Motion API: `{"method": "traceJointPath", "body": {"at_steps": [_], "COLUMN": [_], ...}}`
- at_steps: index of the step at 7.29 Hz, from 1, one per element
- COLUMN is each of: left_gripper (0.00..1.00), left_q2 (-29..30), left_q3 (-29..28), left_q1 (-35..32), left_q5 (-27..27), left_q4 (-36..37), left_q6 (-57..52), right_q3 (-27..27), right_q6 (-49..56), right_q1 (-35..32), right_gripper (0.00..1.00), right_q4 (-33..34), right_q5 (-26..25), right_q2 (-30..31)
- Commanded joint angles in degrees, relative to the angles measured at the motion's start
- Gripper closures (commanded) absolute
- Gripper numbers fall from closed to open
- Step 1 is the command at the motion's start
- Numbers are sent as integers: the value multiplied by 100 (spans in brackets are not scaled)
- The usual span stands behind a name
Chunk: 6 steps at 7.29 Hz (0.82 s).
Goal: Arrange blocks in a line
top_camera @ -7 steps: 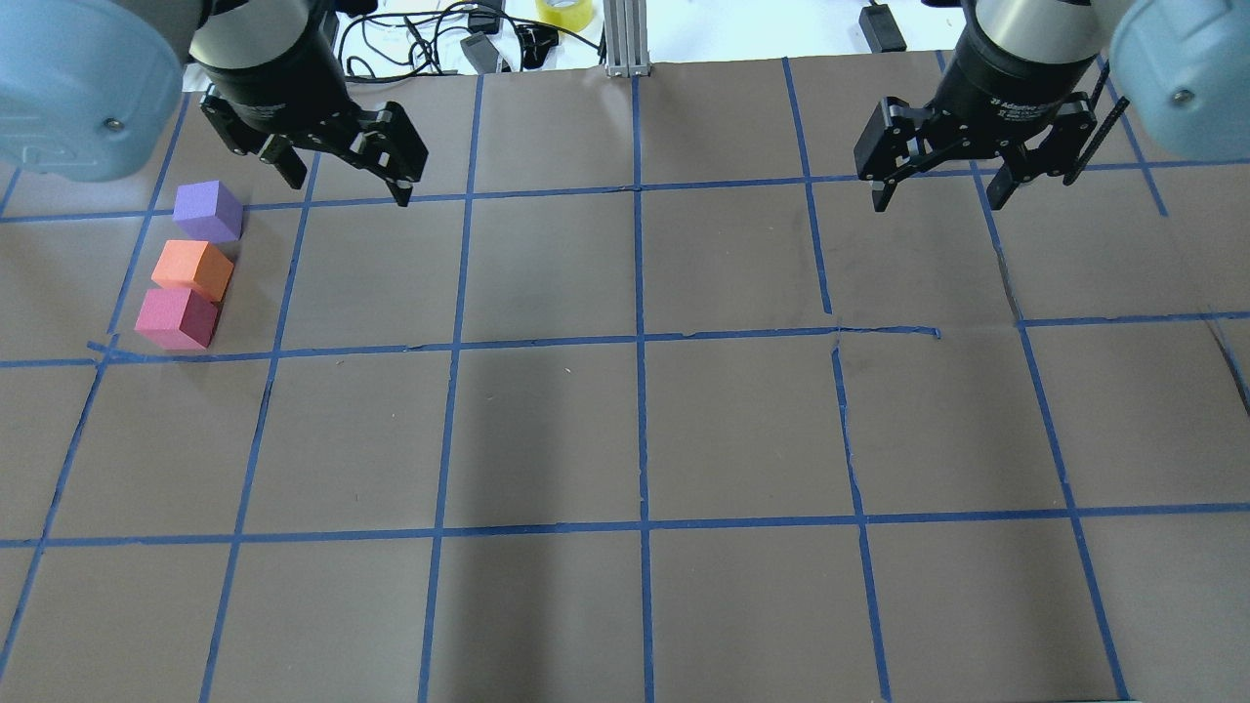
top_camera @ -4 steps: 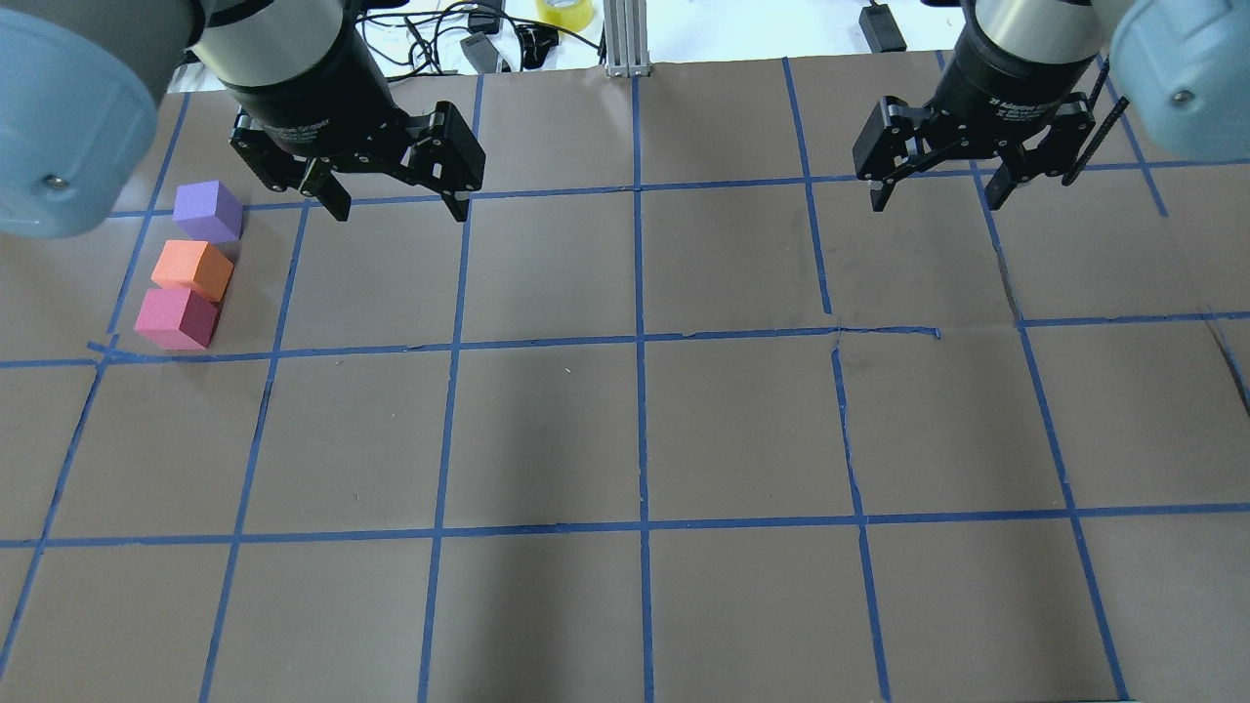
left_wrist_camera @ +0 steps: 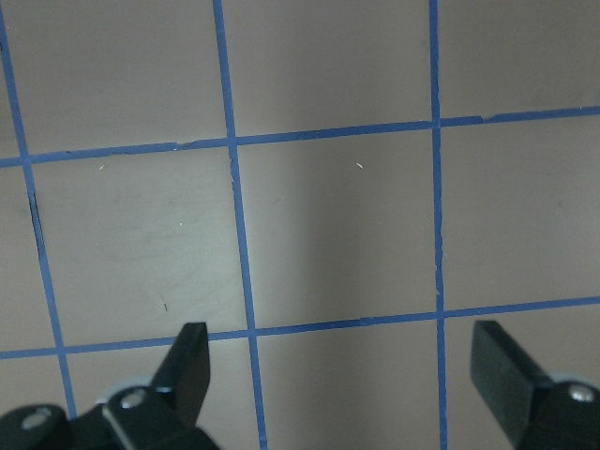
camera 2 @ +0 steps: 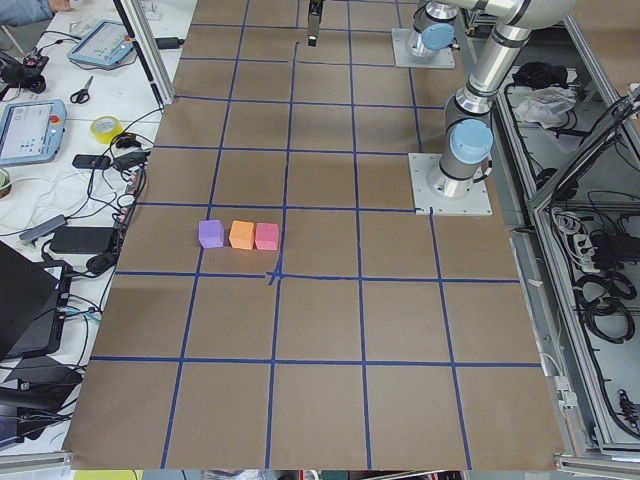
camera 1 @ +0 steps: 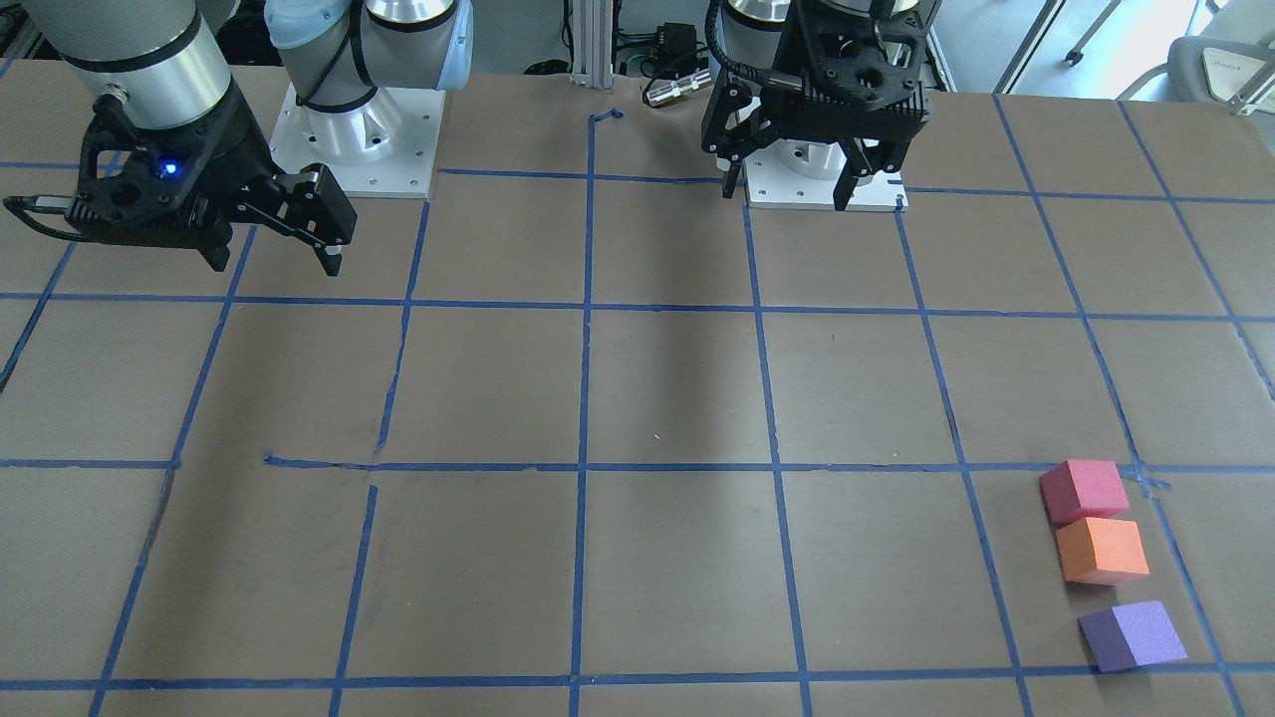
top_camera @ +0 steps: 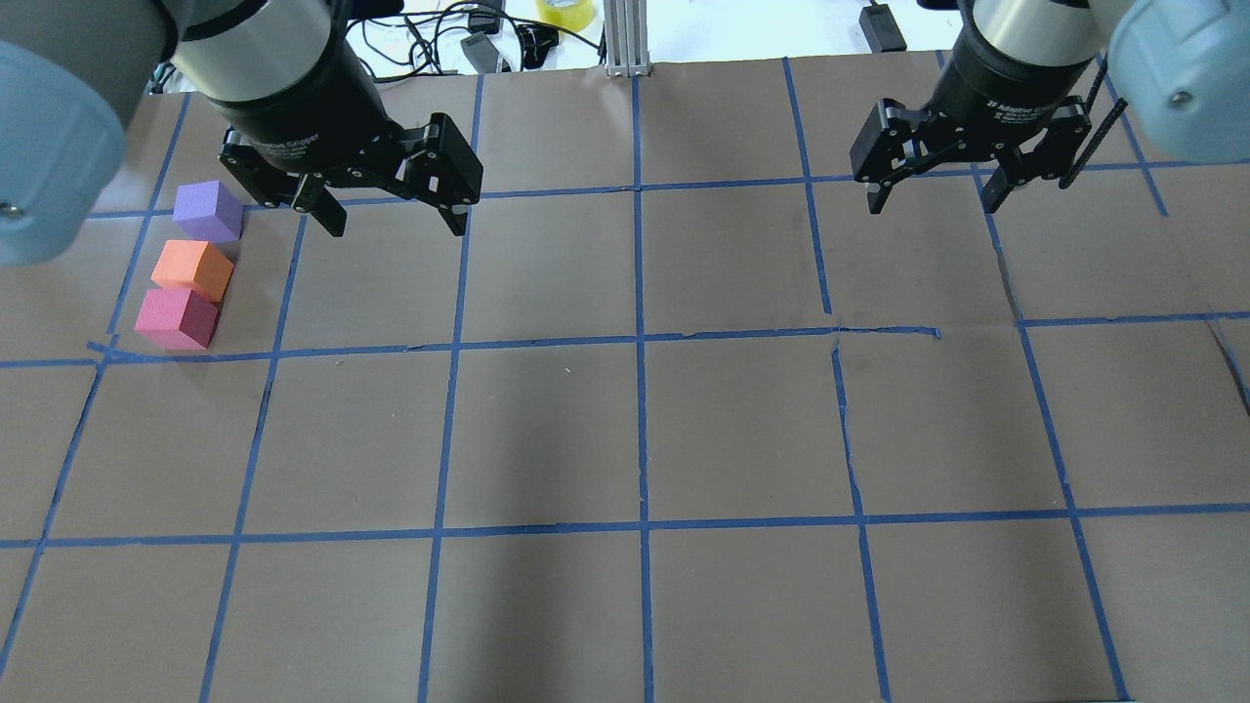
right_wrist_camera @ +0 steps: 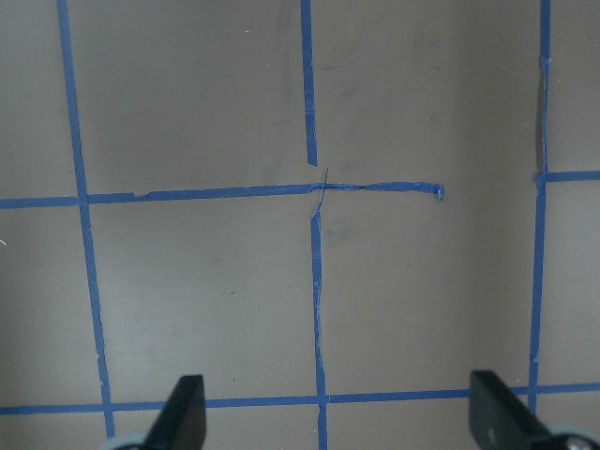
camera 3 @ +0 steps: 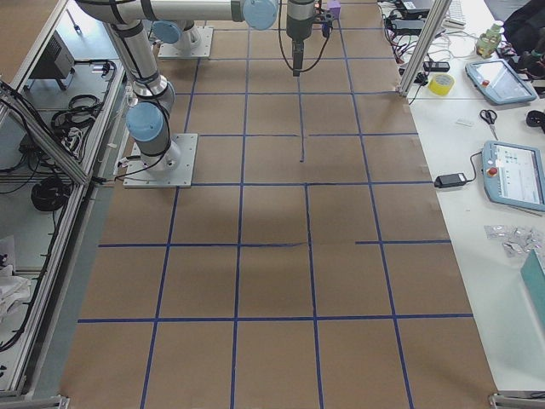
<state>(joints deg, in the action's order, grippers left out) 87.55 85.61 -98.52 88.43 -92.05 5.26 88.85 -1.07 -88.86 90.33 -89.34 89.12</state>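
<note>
Three foam cubes stand in a row at the table's left side: purple block [top_camera: 207, 211], orange block [top_camera: 192, 269], pinkish-red block [top_camera: 177, 317]. Orange and pinkish-red touch; purple sits a small gap away. They also show in the front view as purple [camera 1: 1133, 635], orange [camera 1: 1102, 550] and pinkish-red [camera 1: 1084, 490]. My left gripper [top_camera: 397, 223] is open and empty, hanging above the paper to the right of the purple block. My right gripper [top_camera: 933, 203] is open and empty over the far right of the table. Both wrist views show only taped paper.
Brown paper with a blue tape grid [top_camera: 640, 337] covers the table. Cables, a yellow tape roll [top_camera: 564, 12] and an aluminium post [top_camera: 623, 39] lie beyond the far edge. The arm base plates [camera 1: 354, 139] stand at the robot's side.
My left gripper has moved right, away from the blocks, and turned so both fingers face the camera. The right gripper has barely moved. The blocks stay put.
</note>
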Motion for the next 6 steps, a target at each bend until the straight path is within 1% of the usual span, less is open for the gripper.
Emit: {"method": "traceJointPath", "body": {"at_steps": [1,3,6], "left_gripper": [0,0,0], "left_q2": [-62,-159,-229], "left_q3": [17,17,26], "left_q1": [43,44,35], "left_q5": [34,183,184], "left_q4": [20,-14,-32], "left_q6": [-51,-52,-52], "right_q3": [9,18,18], "right_q6": [1,1,-16], "right_q1": [0,0,0], "right_gripper": [0,0,0], "right_q4": [-16,-7,2], "right_q5": [-4,-4,4], "right_q2": [0,0,-35]}}
